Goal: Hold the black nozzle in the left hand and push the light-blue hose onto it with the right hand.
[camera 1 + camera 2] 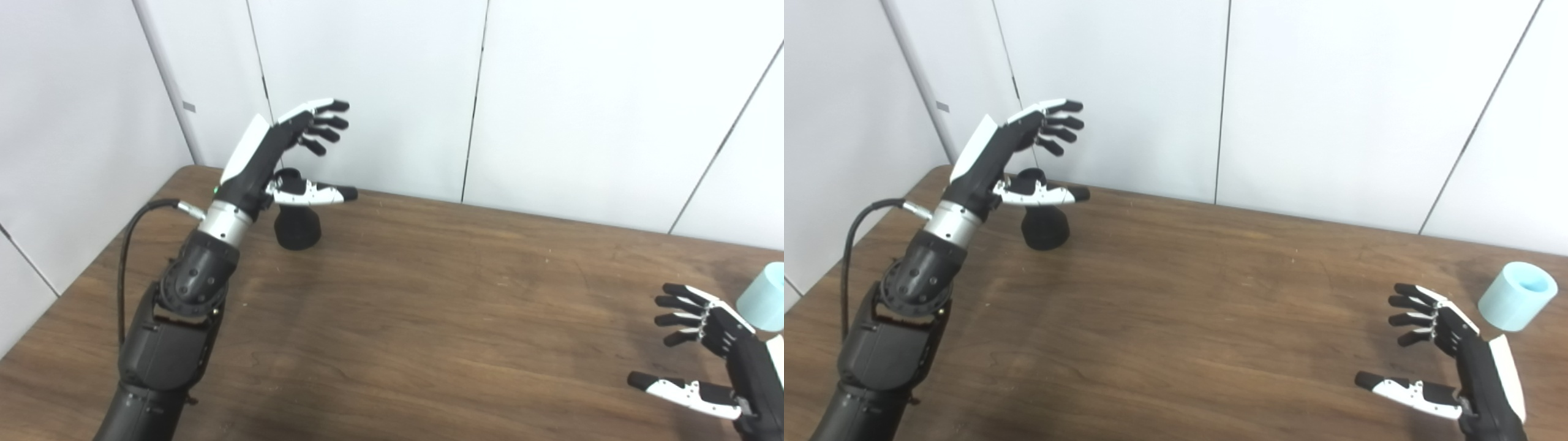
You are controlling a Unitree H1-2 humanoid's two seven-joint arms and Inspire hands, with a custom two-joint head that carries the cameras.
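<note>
White panelled walls (380, 73) enclose a dark wooden table (429, 318).

On my feed the desk (1176, 294) is dark brown with a streaky wood grain, and the wall (1311, 92) behind it is plain white panelling split by thin dark seams. The nozzle (1045, 229) is matte black all over, while the hose (1516, 296) is a pale, light blue. I see both the left hand (288, 147) and right hand (1448, 361) in black with white shells and black fingertips, the left wrist carrying a silver band.
</note>
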